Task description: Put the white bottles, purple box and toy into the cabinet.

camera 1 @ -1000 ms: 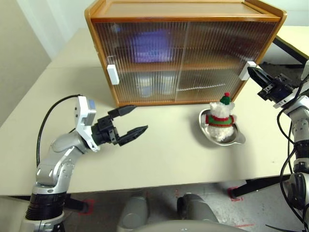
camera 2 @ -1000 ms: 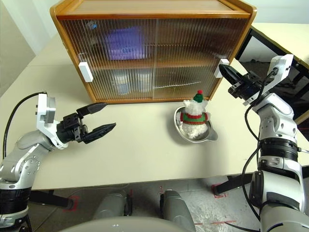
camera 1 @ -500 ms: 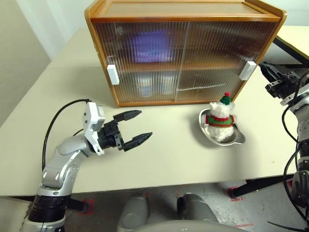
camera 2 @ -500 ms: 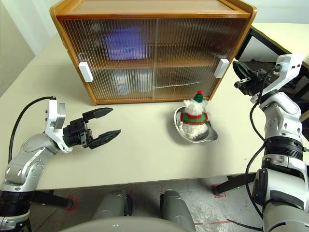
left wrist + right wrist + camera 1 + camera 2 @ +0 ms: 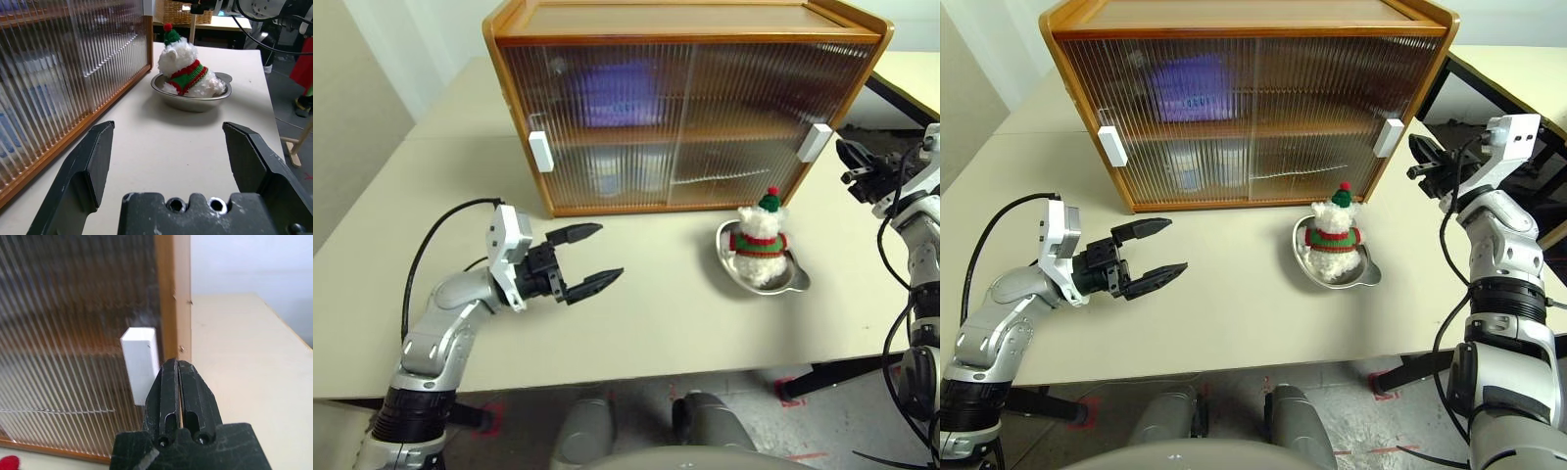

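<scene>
L gripper (image 5: pixel 587 259) hovers spread wide & empty over the table (image 5: pixel 656 323); further off the toy (image 5: pixel 760 240) sits in a steel dish (image 5: pixel 783 281) just in front of the cabinet (image 5: pixel 685 108), both doors shut. R gripper (image 5: pixel 1427 162), fingers pressed together on nothing, points at the right door's white handle (image 5: pixel 142 362), so prob. door-opening step; next it must catch that handle & slide the door left. Behind ribbed panels the purple box (image 5: pixel 617 96) & white bottles (image 5: pixel 622 171) are only blurs, count unclear.

Cabinet (image 5: pixel 685 108) at 12 o'clock on bench (image 5: pixel 646 323); toy (image 5: pixel 759 243) in dish (image 5: pixel 795 277) before it, at 1 o'clock.
</scene>
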